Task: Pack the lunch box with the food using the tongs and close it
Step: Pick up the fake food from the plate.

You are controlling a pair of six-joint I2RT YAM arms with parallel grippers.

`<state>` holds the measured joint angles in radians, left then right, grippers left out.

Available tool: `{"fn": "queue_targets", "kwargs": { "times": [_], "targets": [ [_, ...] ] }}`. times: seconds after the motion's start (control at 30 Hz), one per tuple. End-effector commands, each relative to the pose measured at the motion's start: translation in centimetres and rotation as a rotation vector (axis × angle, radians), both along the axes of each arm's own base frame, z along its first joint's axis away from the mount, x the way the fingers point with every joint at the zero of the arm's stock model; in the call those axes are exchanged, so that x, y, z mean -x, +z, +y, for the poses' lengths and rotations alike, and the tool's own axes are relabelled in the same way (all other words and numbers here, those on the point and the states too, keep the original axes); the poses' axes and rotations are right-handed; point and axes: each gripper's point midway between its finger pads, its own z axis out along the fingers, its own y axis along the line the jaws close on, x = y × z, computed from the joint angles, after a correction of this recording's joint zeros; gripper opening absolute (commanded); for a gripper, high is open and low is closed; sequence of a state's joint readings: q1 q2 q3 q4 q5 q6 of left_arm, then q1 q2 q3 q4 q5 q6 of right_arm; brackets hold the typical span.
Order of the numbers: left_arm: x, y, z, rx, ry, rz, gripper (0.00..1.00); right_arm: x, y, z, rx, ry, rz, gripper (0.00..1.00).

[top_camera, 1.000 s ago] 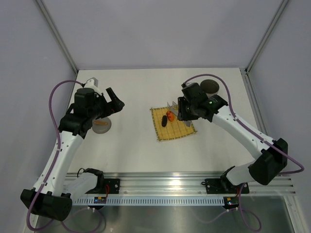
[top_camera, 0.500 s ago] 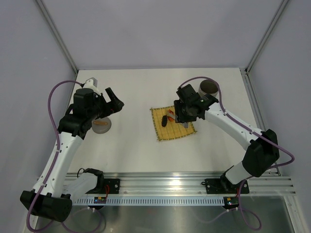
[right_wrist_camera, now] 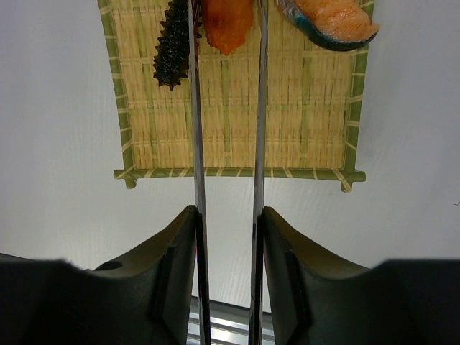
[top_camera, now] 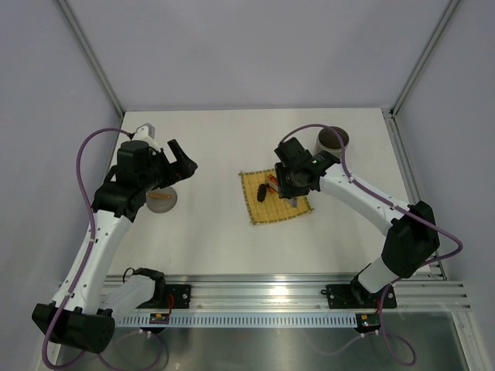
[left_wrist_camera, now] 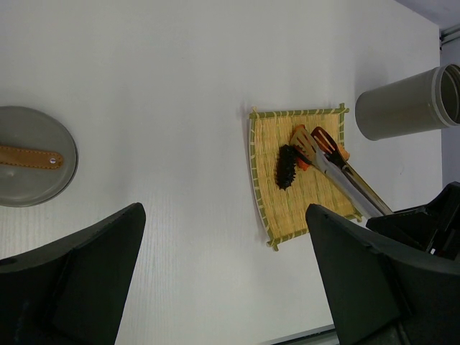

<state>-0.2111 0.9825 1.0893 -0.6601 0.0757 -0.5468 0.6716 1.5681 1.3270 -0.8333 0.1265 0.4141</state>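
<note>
My right gripper [right_wrist_camera: 226, 237] is shut on the silver tongs [right_wrist_camera: 195, 144], one finger pressing on each arm. The tong arms reach over the yellow mat [right_wrist_camera: 230, 108] and straddle an orange piece of food [right_wrist_camera: 226, 25]. A dark spiky piece [right_wrist_camera: 172, 54] lies just outside the left arm, and a salmon-coloured piece [right_wrist_camera: 327, 18] lies to the right. The grey lunch box [top_camera: 332, 140] stands upright behind the right gripper [top_camera: 288, 184], its top uncovered. My left gripper [top_camera: 182, 164] hangs open and empty above the table, well left of the mat [top_camera: 276, 198].
The shallow grey lid [top_camera: 162, 199] with a brown strap lies on the table under my left arm. Bare white table lies between the lid [left_wrist_camera: 32, 165] and the mat [left_wrist_camera: 287, 194]. The metal frame rail runs along the near edge.
My right gripper has moved slightly left over the mat, carrying the tongs to the orange piece. The left arm has not moved.
</note>
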Motion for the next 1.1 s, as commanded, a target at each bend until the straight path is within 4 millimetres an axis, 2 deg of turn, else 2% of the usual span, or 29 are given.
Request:
{"fn": "queue_targets", "kwargs": {
  "times": [0.0, 0.27, 0.43, 0.57, 0.67, 0.87, 0.97, 1.07],
  "targets": [
    [-0.4, 1.7, 0.1, 0.003, -0.003, -0.063, 0.98, -0.4, 1.5, -0.5, 0.012, -0.015, -0.060, 0.44],
    [-0.4, 1.7, 0.0, 0.006, -0.005, -0.063, 0.98, 0.2, 0.6, 0.2, 0.014, 0.010, -0.034, 0.48],
    [-0.4, 1.7, 0.0, 0.008, -0.006, -0.064, 0.98, 0.5, -0.1, 0.6, 0.043, 0.024, -0.018, 0.56],
    [-0.4, 1.6, 0.0, 0.008, -0.006, -0.061, 0.98, 0.6, -0.5, 0.7, 0.062, 0.030, -0.015, 0.55],
    [-0.3, 1.6, 0.0, 0.007, -0.004, -0.063, 0.98, 0.7, -0.6, 0.7, 0.070, 0.031, -0.014, 0.51],
    [-0.3, 1.5, 0.0, 0.009, -0.005, -0.061, 0.98, 0.5, -0.7, -0.1, 0.113, 0.010, -0.023, 0.46],
    [-0.2, 1.4, 0.0, 0.010, -0.008, -0.059, 0.98, 0.6, -0.7, -0.2, 0.116, 0.010, -0.020, 0.47],
    [-0.3, 1.4, 0.0, 0.009, -0.008, -0.058, 0.98, 0.6, -0.7, -0.1, 0.113, 0.011, -0.017, 0.53]
  ]
}}
